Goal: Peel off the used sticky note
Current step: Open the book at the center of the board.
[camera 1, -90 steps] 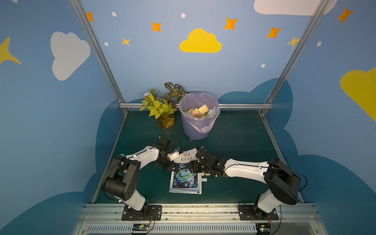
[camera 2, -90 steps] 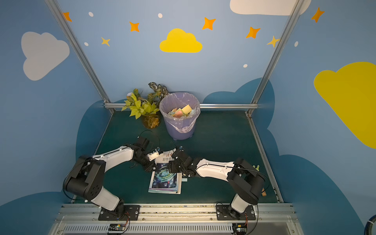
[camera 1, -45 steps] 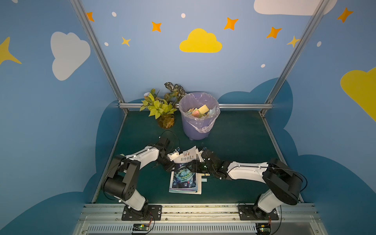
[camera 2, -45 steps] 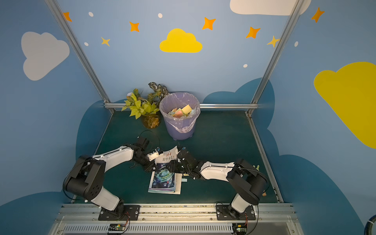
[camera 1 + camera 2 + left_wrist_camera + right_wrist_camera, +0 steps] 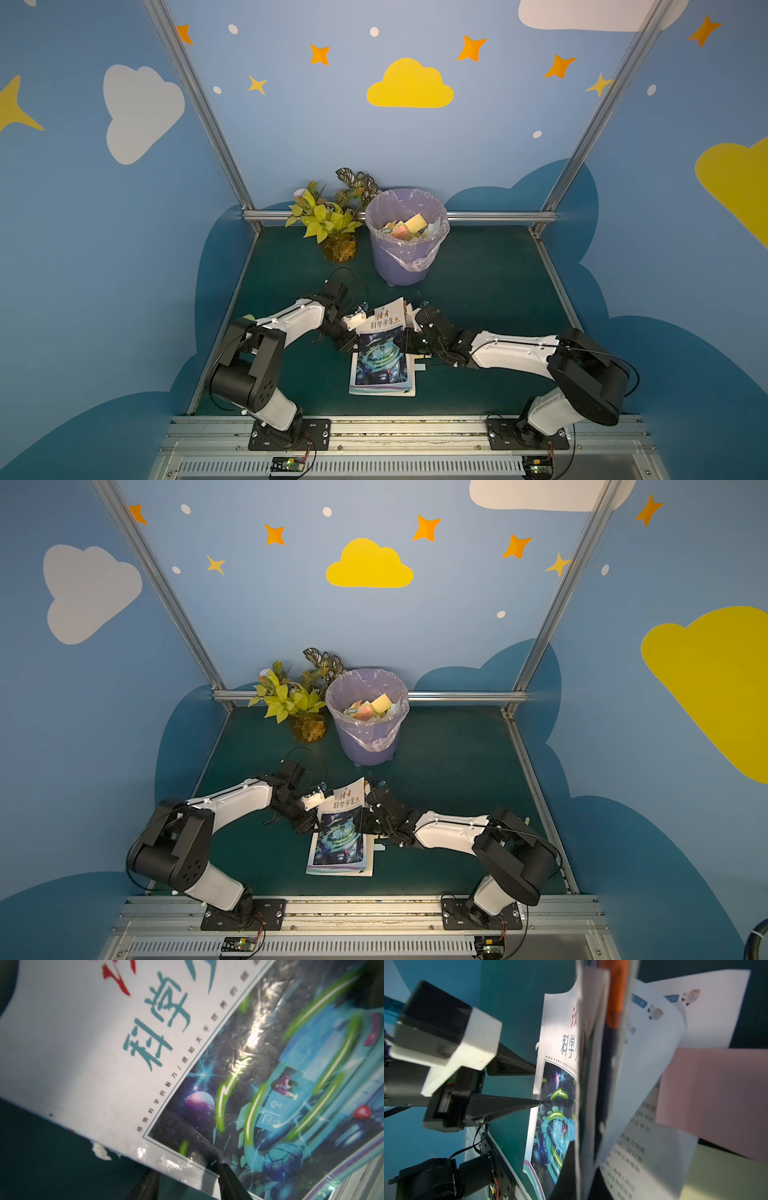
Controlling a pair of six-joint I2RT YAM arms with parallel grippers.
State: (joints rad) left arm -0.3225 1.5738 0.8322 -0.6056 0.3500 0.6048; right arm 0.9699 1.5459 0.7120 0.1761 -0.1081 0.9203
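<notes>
A book [image 5: 382,365] with a blue space cover lies on the green table in both top views. My right gripper [image 5: 409,328] is shut on the free edge of the cover [image 5: 556,1084], and the cover stands up off the pages. Under it, a pink sticky note [image 5: 716,1101] and a pale yellow sticky note [image 5: 726,1178] sit on the inner pages; I cannot tell which is the used one. My left gripper [image 5: 536,1084] is open. Its two fingertips press on the book's spine edge [image 5: 166,1159], one on the cover and one just off the edge.
A purple bin [image 5: 405,249] lined with a bag holds several coloured notes behind the book. A potted plant [image 5: 332,224] stands to its left. A pale blue slip [image 5: 419,368] pokes out at the book's right edge. Aluminium rails border the table.
My right gripper has gone from open to shut on the cover's edge, and the cover now curls up higher. The left arm has stayed on the spine edge.
</notes>
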